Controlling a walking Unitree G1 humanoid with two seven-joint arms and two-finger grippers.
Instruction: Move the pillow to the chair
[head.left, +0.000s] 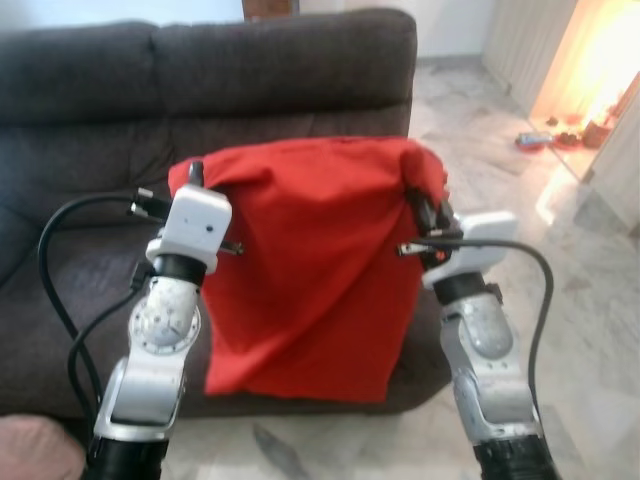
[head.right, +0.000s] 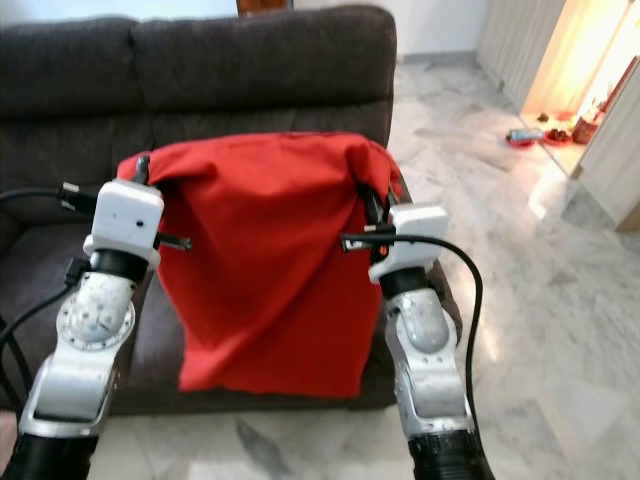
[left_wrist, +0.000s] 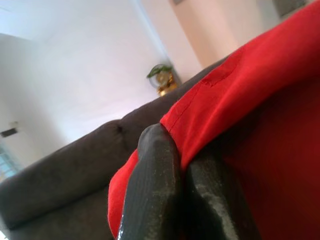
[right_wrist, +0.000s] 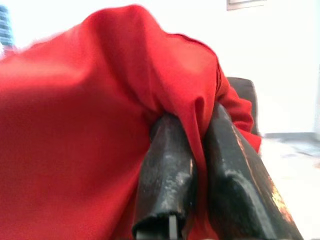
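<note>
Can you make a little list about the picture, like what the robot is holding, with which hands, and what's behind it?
held thing: red pillow, hanging limp
left gripper: shut on pillow's top corner
right gripper: shut on the other top corner
lifted: yes, in front of the sofa seat
behind: dark grey sofa
floor: pale marble tiles
chair: cannot tell where it is

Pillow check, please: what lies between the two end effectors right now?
The red pillow hangs between the left end effector and right end effector, pinched at both top corners, seen from the eye views.
</note>
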